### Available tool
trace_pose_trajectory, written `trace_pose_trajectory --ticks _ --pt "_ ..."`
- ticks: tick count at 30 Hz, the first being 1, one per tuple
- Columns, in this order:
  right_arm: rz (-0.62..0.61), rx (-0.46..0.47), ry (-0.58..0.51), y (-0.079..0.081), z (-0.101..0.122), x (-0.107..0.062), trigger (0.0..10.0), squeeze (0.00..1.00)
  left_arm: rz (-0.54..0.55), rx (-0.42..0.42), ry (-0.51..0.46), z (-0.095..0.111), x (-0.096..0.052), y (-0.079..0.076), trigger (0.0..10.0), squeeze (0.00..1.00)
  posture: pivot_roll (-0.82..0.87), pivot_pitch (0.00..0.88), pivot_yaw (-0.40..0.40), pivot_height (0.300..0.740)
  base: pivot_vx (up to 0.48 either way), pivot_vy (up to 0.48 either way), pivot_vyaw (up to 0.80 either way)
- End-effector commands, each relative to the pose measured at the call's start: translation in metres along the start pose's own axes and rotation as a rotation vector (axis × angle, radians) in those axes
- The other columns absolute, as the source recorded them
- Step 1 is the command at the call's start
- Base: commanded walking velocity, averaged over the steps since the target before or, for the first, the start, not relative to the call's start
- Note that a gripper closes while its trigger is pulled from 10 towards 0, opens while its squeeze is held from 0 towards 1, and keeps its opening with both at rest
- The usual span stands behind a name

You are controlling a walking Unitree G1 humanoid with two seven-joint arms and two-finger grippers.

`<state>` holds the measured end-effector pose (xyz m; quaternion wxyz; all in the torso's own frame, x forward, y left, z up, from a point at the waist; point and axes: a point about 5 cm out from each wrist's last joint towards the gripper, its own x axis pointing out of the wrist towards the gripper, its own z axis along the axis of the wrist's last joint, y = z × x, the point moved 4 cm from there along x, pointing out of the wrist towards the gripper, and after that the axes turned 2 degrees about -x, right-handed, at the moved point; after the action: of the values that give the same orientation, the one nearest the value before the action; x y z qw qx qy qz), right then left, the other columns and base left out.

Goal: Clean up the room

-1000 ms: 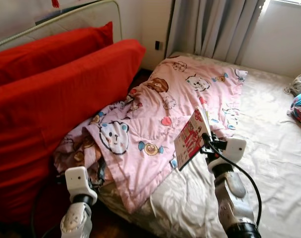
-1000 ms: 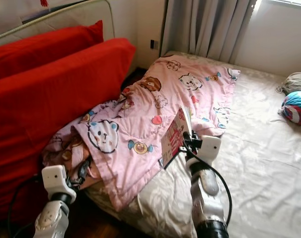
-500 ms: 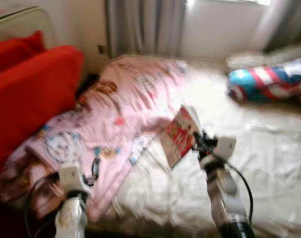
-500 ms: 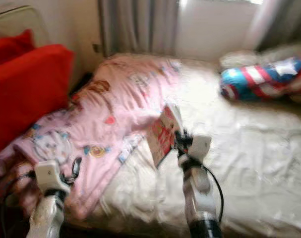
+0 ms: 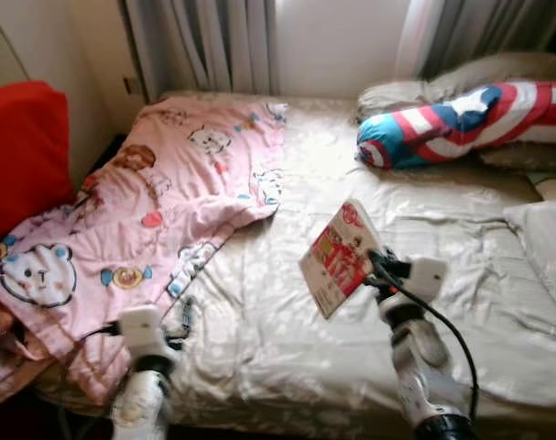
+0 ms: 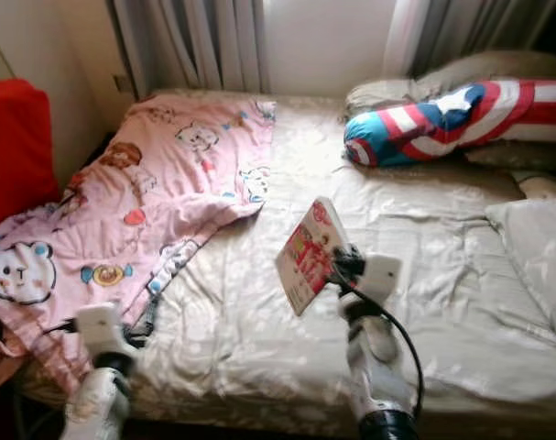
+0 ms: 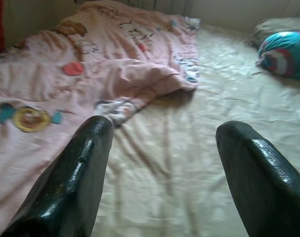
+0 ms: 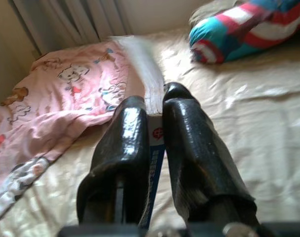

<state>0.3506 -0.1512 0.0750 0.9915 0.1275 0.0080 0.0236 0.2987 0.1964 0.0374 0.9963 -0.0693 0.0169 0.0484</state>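
My right gripper (image 5: 374,261) is shut on a thin red and white book (image 5: 336,258), held upright above the cream bedsheet (image 5: 287,321). From the right wrist view the book's edge (image 8: 152,98) is pinched between both black fingers (image 8: 125,148). My left gripper (image 7: 162,148) is open, well above the sheet near the bed's front edge, with nothing between its fingers. A pink cartoon blanket (image 5: 140,202) lies crumpled on the bed's left half.
A long striped star bolster (image 5: 452,115) and grey pillows (image 5: 488,73) lie at the bed's far right. A white pillow (image 5: 543,243) sits at the right edge. Red cushions (image 5: 21,151) stand on the left. Curtains (image 5: 204,41) hang behind the bed.
The camera has swung to the right, so the red cushions slid out left and the bolster came into view. The right gripper still holds the book the same way.
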Motion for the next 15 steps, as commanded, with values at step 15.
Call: trace_pose_trajectory --ticks 15 --pt "0.002 -0.001 -0.051 0.0021 0.0132 0.0045 10.0 0.00 0.024 0.016 -0.002 0.0015 -0.0020 0.0086 10.0 0.00 -0.01 0.088 -0.050 0.739 0.000 -0.440 0.00"
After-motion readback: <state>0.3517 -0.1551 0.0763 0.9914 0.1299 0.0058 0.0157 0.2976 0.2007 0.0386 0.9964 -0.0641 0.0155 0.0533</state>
